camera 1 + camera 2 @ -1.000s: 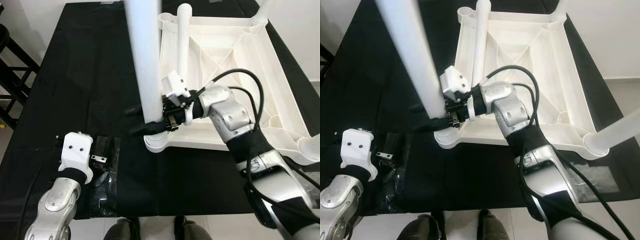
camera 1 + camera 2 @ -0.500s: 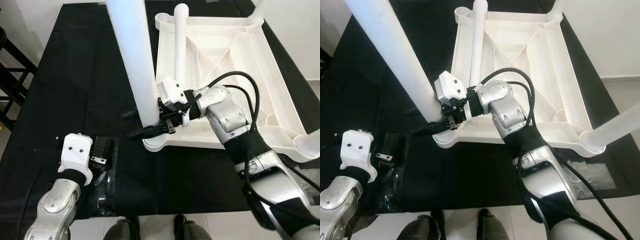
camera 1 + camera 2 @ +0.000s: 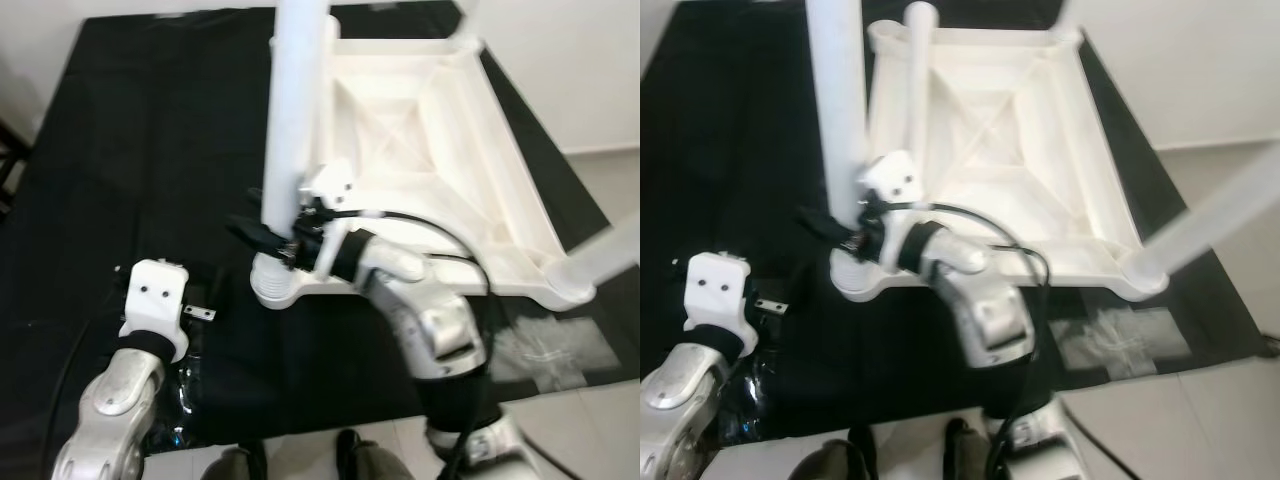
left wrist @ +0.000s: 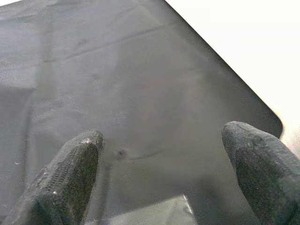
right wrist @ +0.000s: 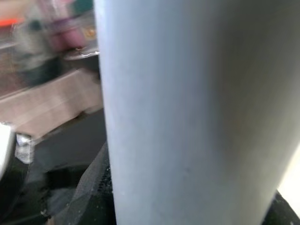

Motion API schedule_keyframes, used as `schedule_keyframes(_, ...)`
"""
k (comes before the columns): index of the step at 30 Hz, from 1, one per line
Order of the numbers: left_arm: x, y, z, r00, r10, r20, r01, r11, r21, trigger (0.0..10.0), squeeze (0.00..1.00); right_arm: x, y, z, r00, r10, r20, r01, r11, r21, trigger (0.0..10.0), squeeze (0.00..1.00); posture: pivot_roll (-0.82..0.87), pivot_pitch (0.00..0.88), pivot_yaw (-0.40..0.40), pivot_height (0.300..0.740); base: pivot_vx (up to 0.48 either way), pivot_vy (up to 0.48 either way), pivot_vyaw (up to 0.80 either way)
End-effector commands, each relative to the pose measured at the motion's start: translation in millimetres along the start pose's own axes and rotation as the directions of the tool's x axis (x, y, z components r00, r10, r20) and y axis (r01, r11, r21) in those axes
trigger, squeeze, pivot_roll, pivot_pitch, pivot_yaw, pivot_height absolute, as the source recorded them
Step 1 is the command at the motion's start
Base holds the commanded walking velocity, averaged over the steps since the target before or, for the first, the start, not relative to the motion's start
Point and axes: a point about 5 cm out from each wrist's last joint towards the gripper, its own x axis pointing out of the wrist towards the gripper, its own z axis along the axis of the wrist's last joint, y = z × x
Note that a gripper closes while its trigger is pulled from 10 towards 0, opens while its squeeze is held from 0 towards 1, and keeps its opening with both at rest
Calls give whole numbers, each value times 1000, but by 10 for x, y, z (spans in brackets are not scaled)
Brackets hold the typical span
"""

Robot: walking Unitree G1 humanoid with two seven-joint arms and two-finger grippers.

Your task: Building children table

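Gripping the upright white leg (image 3: 292, 120) at frame centre, the right gripper (image 3: 262, 236) is clamped just above its corner socket (image 3: 275, 285) on the upturned tabletop (image 3: 420, 150). Lower left, the left gripper (image 4: 161, 180) hovers spread and empty over the black cloth (image 3: 150, 140).

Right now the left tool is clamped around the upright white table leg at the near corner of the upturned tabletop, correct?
Not the left one. The left eye view shows the right tool clamped around the upright white table leg at the near corner of the upturned tabletop; the left tool hovers open over the black cloth.
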Motion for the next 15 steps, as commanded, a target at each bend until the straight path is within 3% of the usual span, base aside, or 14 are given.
schedule_keyframes(1,-44,45,-107,999,20,-48,-20,1000,7,10000,0,-318,-196,-751,889,-239,-391,266,964,14,10000,0,-52,354,-40,740,0,0,0)
schedule_keyframes(3,-20,60,-101,999,21,-42,-21,1000,10,10000,0,-313,-131,-783,887,-236,-397,269,963,27,10000,0,-55,347,-30,740,0,0,0)
schedule_keyframes(6,74,101,-53,1000,28,-11,-28,999,18,10000,0,-82,-158,-728,905,-231,-357,246,969,-3,10000,0,-43,300,-2,740,0,0,0)
schedule_keyframes(12,116,149,-14,999,40,11,-40,999,32,10000,0,-5,-147,-646,905,-251,-344,259,966,-23,10000,0,-31,283,4,740,0,0,0)
schedule_keyframes(15,138,240,23,998,56,28,-57,997,52,10000,0,70,-132,-524,934,-219,-280,229,973,2,10000,0,-19,269,12,740,0,0,0)
